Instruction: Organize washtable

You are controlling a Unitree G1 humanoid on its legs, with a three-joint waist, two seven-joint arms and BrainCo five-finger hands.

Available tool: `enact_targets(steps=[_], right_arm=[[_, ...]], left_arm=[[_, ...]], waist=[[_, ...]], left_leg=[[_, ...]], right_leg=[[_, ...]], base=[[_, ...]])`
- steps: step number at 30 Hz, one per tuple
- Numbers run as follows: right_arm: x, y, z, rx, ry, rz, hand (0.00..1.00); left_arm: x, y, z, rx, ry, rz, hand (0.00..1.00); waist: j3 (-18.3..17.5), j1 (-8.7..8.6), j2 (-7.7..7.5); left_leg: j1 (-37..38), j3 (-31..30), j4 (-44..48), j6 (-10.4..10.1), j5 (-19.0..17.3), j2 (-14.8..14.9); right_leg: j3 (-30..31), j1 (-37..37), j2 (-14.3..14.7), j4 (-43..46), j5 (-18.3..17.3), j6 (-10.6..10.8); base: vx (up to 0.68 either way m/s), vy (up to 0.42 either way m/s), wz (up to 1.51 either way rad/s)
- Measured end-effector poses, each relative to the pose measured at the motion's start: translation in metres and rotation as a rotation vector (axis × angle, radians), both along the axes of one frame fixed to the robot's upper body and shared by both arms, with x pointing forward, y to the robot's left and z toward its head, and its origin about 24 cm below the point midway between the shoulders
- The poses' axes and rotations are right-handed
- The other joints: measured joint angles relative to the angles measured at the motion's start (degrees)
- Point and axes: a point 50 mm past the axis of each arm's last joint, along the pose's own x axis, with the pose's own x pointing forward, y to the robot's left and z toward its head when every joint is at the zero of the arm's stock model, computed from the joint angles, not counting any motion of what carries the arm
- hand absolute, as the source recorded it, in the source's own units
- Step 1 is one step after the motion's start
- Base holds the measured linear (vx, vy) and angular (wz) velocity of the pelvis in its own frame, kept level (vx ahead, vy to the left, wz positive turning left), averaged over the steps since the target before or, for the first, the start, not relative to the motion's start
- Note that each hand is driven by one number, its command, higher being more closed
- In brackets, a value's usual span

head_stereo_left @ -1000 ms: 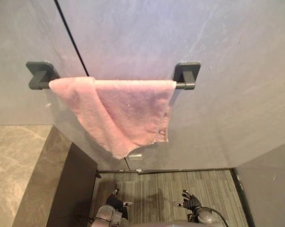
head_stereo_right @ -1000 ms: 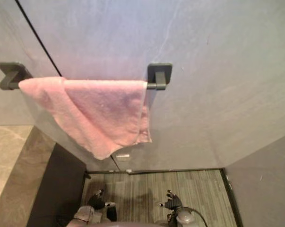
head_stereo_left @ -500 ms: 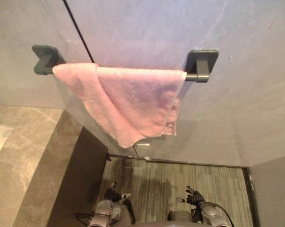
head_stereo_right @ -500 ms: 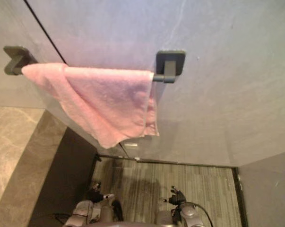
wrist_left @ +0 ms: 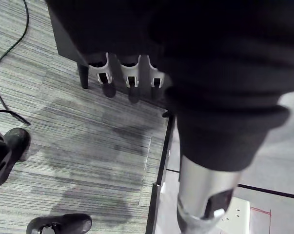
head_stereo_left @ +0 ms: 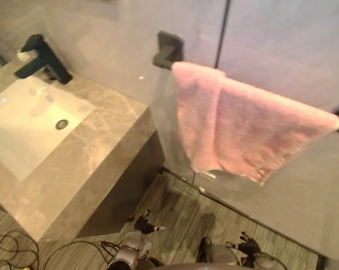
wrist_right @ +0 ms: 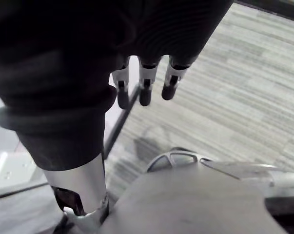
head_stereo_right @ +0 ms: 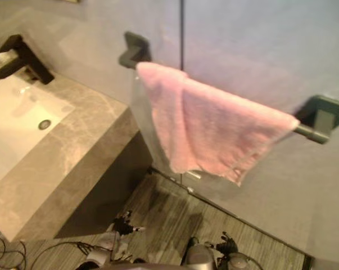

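The washtable [head_stereo_left: 96, 152] is a brown marble counter at the left, with a white sunken sink [head_stereo_left: 23, 129] and a black faucet [head_stereo_left: 43, 59] behind it. A pink towel [head_stereo_left: 242, 129] hangs folded over a dark bar whose mount [head_stereo_left: 168, 48] sits on the wall panel. Both hands hang low over the striped floor, far below the counter top. My left hand [head_stereo_left: 142, 224] has straight fingers [wrist_left: 129, 73] and holds nothing. My right hand [head_stereo_left: 247, 246] is empty too, its fingers [wrist_right: 144, 80] relaxed.
The counter's dark side panel [head_stereo_left: 124, 191] drops to the floor just left of my left hand. The towel bar's right mount [head_stereo_right: 324, 118] sits on the grey wall. The same wall continues below the towel.
The camera has swung to the left, so the washtable with its sink and faucet has come into view. The towel stays on its bar. Both hands remain low.
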Motion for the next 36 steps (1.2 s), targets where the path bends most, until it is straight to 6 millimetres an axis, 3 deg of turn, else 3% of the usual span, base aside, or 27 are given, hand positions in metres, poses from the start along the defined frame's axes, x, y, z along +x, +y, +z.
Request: enact_targets(steps=[2, 6, 12, 23, 24, 30, 36], right_arm=[[-0.001, 0.000, 0.000, 0.001, 0.003, -0.001, 0.00], [-0.005, -0.005, 0.000, -0.003, 0.005, -0.041, 0.00], [-0.008, -0.004, -0.002, -0.013, 0.021, -0.052, 0.00], [-0.007, -0.001, -0.002, -0.005, 0.020, -0.046, 0.00], [-0.007, -0.002, -0.002, -0.002, 0.019, -0.053, 0.00], [0.002, 0.001, -0.001, 0.013, -0.005, -0.062, 0.00], [0.006, 0.004, 0.000, 0.020, -0.014, -0.061, 0.00]], left_arm=[[-0.004, 0.003, -0.002, 0.011, 0.010, -0.003, 0.00], [-0.012, 0.005, -0.005, 0.021, 0.034, -0.004, 0.00], [-0.017, 0.011, -0.007, 0.043, 0.049, -0.016, 0.00], [-0.027, 0.022, -0.009, 0.066, 0.073, 0.004, 0.00], [-0.025, 0.022, -0.009, 0.068, 0.067, 0.007, 0.00], [-0.025, 0.027, -0.008, 0.076, 0.065, 0.018, 0.00], [-0.023, 0.035, -0.007, 0.099, 0.054, 0.064, 0.00]], waist=[[-0.51, 0.32, -0.12], [-1.78, 0.10, 1.60], [-2.50, 0.30, 1.08], [-2.71, 0.86, 0.60], [-2.82, 1.84, 0.34], [-2.56, 2.08, -1.06], [-1.38, 3.53, -1.88]], left_leg=[[1.71, 0.11, -2.95, -0.01, 0.01, -1.79], [3.33, -0.78, -11.47, -0.15, 0.13, -5.25], [4.42, -2.45, -16.97, -0.03, 0.49, -7.07], [4.89, -2.45, -18.83, 0.12, 0.64, -7.36], [4.84, -2.42, -18.76, 0.13, 0.63, -7.29], [4.79, -2.76, -18.22, 0.18, 0.62, -7.25], [4.65, -3.18, -17.39, 0.34, 0.53, -7.14]], right_leg=[[-0.86, 1.85, -0.35, -1.96, 0.93, 1.35], [-3.77, 2.63, -0.57, -3.57, 2.08, 2.90], [-6.16, 3.38, -0.46, -4.07, 2.88, 3.76], [-5.67, 2.01, -0.93, -1.10, 3.20, 3.78], [-5.15, 1.37, -1.10, -0.26, 3.19, 3.78], [-4.37, 0.53, -2.01, 2.33, 3.18, 3.78], [-3.52, 0.29, -2.24, 3.06, 3.12, 3.78]], base=[[-0.01, 0.177, 0.27], [-0.05, 0.188, 0.34], [-0.04, 0.053, 0.22], [-0.04, -0.017, 0.01], [-0.05, -0.021, -0.08], [-0.06, -0.026, 0.01], [-0.07, -0.047, -0.01]])
